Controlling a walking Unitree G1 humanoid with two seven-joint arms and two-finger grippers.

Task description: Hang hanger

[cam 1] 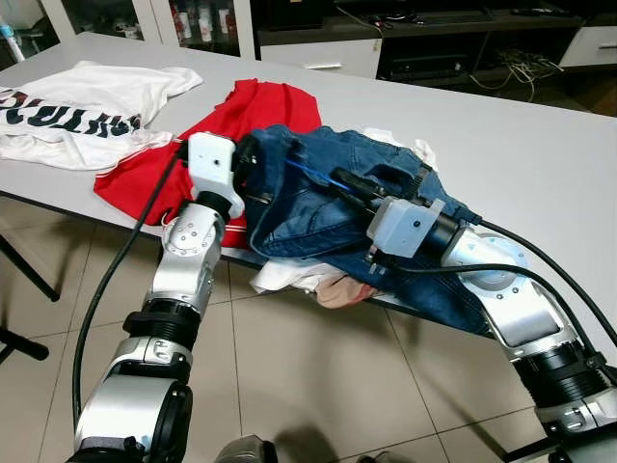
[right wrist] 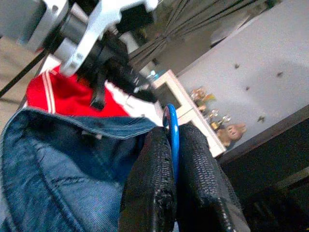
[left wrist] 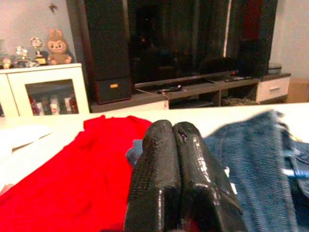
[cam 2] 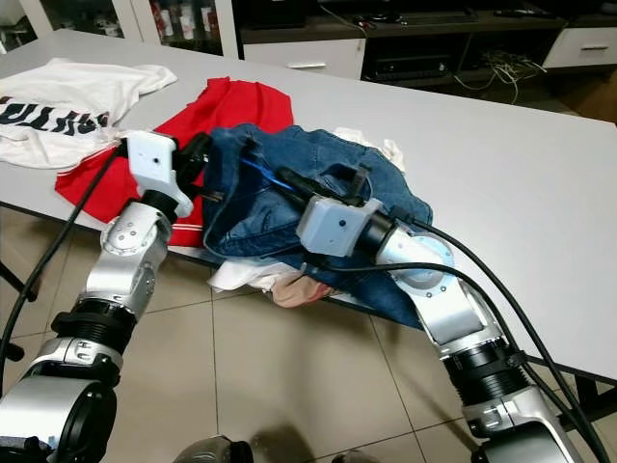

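1. A long grey table (cam 1: 540, 164) is covered in laundry: a crumpled pair of blue denim jeans (cam 1: 318, 207) sits at the near edge, half over a bright red shirt (cam 1: 231, 121), and a white T-shirt with black lettering (cam 1: 77, 111) lies spread out further to the left.
2. Some pale fabric, white and pinkish (cam 1: 318, 282), pokes out from under the jeans and hangs off the table edge.
3. The right gripper (right wrist: 173, 145) has its two black fingers squeezed onto a thin blue plastic hanger (right wrist: 172, 128), and you can see the blue edge sandwiched between them in the right wrist view.
4. That hanger is down in the jeans, and its blue bar (cam 1: 310, 174) runs across the denim just ahead of the right wrist.
5. The left gripper (left wrist: 173, 128) is at the jeans' left side, over the seam between red shirt and denim, fingers pressed flat together with nothing visible between them.
6. Behind the table there's a dark TV unit (left wrist: 193, 89) and a white glass-door cabinet (left wrist: 46, 92) with a little plush figure (left wrist: 57, 47) on top.
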